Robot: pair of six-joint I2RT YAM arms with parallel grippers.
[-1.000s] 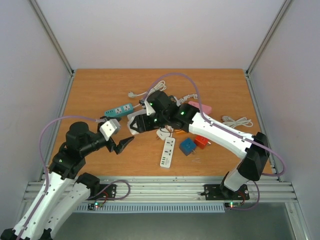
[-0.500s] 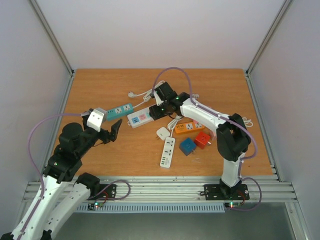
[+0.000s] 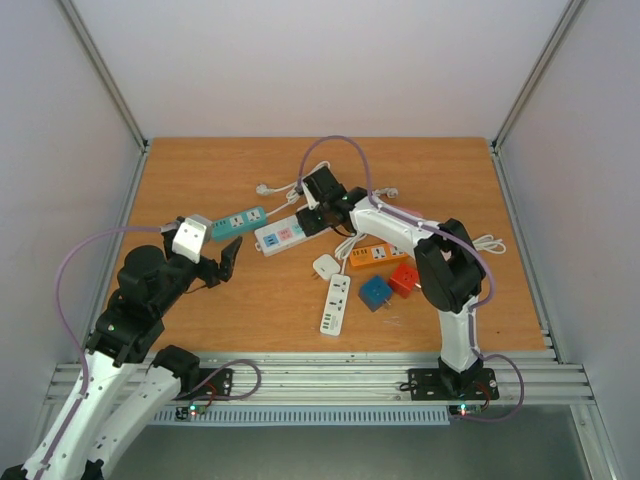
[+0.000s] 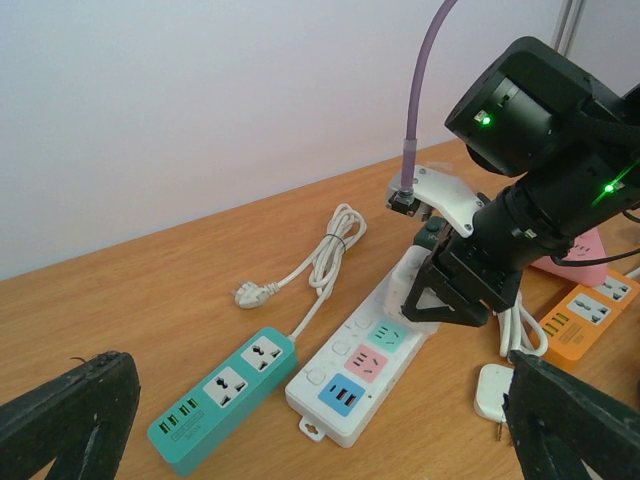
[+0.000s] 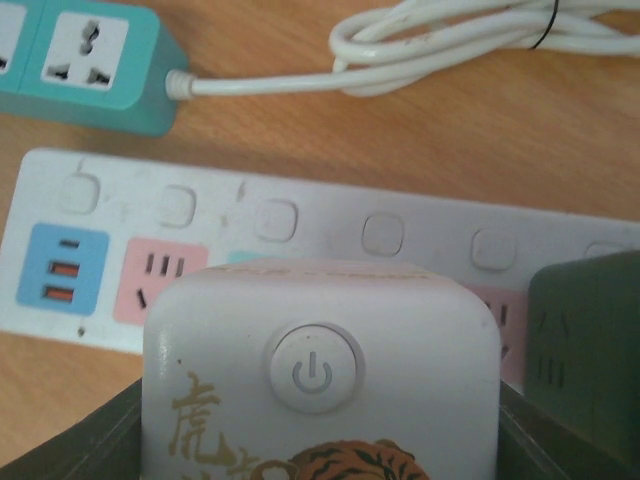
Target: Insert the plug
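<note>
A long white power strip [image 3: 280, 235] with blue, pink and teal socket panels lies left of the table's centre. It also shows in the left wrist view [image 4: 365, 372] and the right wrist view [image 5: 300, 215]. My right gripper [image 3: 318, 216] is shut on a white cube plug [image 5: 320, 400] that has a power button and a tiger print. It holds the plug low over the strip's middle sockets [image 4: 416, 278]. I cannot tell if the prongs are in. My left gripper [image 3: 224, 262] is open and empty, hovering left of the strip.
A teal strip [image 3: 238, 222] with a coiled white cord lies beside the white one. A dark green cube [image 5: 585, 350] sits on the white strip by the plug. An orange strip [image 3: 372, 255], a small white strip [image 3: 336, 305], blue [image 3: 376, 292] and red [image 3: 404, 281] cubes and a white adapter [image 3: 326, 267] lie to the right.
My right gripper has carried the plug back and right to the white strip and is still moving there. My left arm has drawn back to the left, away from the centre.
</note>
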